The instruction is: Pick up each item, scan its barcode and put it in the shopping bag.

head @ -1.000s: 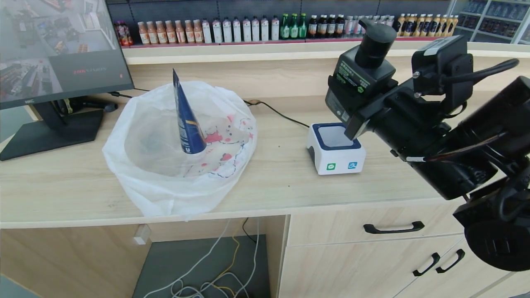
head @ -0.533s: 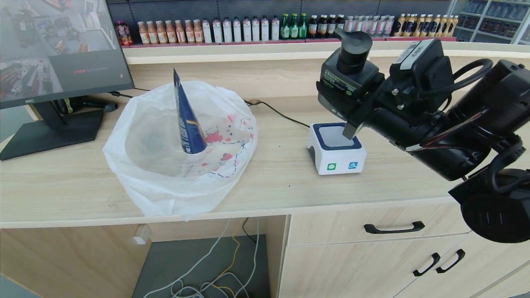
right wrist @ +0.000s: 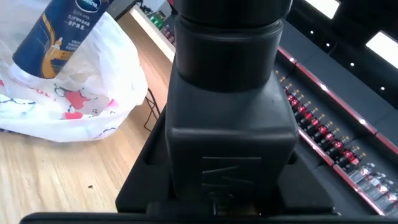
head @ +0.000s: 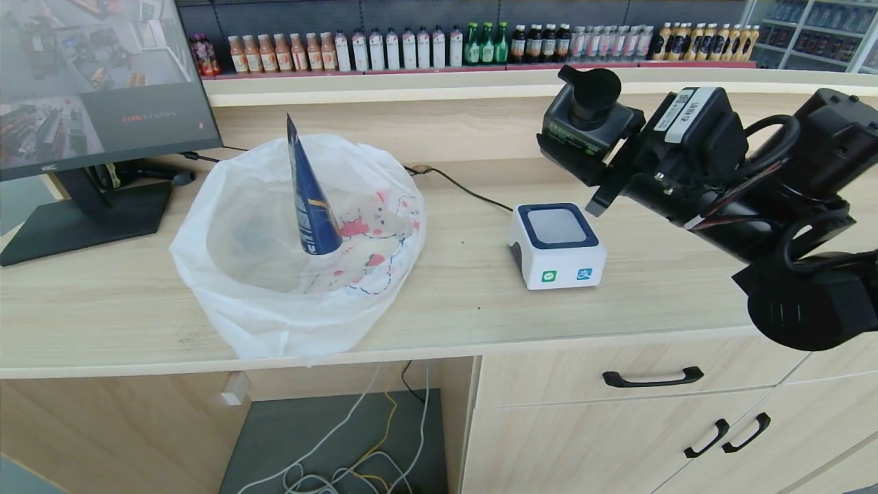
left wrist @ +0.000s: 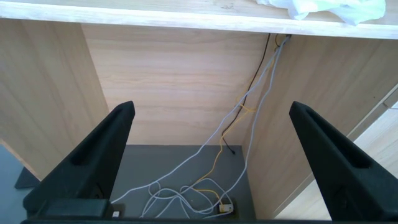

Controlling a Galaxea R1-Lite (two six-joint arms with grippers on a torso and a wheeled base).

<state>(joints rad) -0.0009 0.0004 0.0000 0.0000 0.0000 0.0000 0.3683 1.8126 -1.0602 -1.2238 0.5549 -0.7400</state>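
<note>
The right gripper (head: 583,168) is clamped on a black pump bottle (head: 590,123), one finger on each side of its body. It holds the bottle in the air over the desk (head: 466,302), tilted, with the pump head pointing up and toward me. The bottle is above and behind the scanner (head: 555,243), a little to its right, and does not touch it. The scanner is a small white box with a dark blue frame around its window, and it stands on the desk with the window facing up.

The left gripper (left wrist: 211,162) is below the edge of the desk with its fingers wide apart and nothing between them. In front of it are the wooden panels under the desk and loose cables (left wrist: 205,180) lying on the floor.

The shopping bag (head: 226,288) is of thin white plastic with a red print. It sits open on the desk, well apart from the scanner on the left side. Inside it one blue tube (head: 309,199) stands on its wide end and leans slightly, and its narrow flat end rises above the rim of the bag. I cannot tell whether other things lie in the bag.

Further left a monitor (head: 89,75) stands on its black foot. Behind the desk a shelf (head: 480,44) carries a long row of drink bottles.
</note>
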